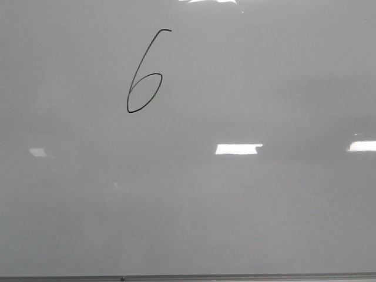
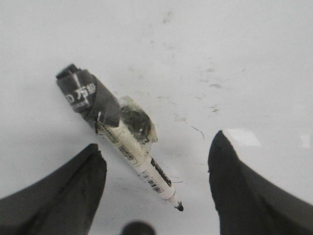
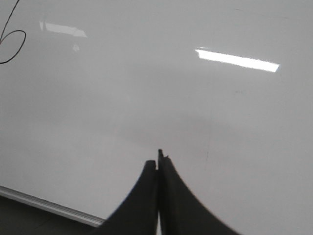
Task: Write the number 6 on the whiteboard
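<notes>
The whiteboard [image 1: 247, 211] fills the front view. A thin black slanted number 6 [image 1: 144, 73] is drawn on its upper left part. Neither gripper shows in the front view. In the left wrist view my left gripper [image 2: 157, 142] is open, and its two black fingers [image 2: 73, 191] stand wide apart. A white marker [image 2: 142, 164], with black tape round its far end and its black tip bare, lies on the pale surface between them and touches neither finger. My right gripper [image 3: 159, 157] is shut and empty over the whiteboard [image 3: 195, 107]. Part of the 6's loop [image 3: 12, 46] shows at that view's corner.
The board's thin grey bottom edge [image 1: 235, 277] runs along the front view and shows again in the right wrist view [image 3: 49, 205]. Bright light reflections [image 1: 238, 148] lie on the board. Faint smudges and marks [image 2: 195, 129] dot the surface near the marker.
</notes>
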### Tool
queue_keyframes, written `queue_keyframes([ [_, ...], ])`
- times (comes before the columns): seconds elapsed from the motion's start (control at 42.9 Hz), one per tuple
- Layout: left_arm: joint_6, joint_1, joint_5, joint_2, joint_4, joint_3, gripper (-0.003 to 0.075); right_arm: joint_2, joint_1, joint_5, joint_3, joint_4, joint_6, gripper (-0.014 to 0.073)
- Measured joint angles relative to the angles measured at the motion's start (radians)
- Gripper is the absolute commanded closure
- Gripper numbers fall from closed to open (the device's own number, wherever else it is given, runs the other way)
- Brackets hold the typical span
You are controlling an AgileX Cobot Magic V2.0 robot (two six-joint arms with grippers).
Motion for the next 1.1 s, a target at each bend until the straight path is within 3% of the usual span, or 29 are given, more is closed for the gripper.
queue_keyframes([
  [0.42,0.0,0.0,0.099,-0.684,0.008,0.198,0.0738,-0.075,0.0,-0.067,0.037,0.031,0.0,0.0659],
  [0.723,0.0,0.0,0.158,-1.064,0.01,0.308,0.0741,-0.189,0.0,-0.095,0.06,0.031,0.0,0.0662],
  [1.096,0.0,0.0,0.158,-1.132,0.01,0.308,0.0741,-0.19,0.0,-0.095,0.06,0.031,0.0,0.0662],
])
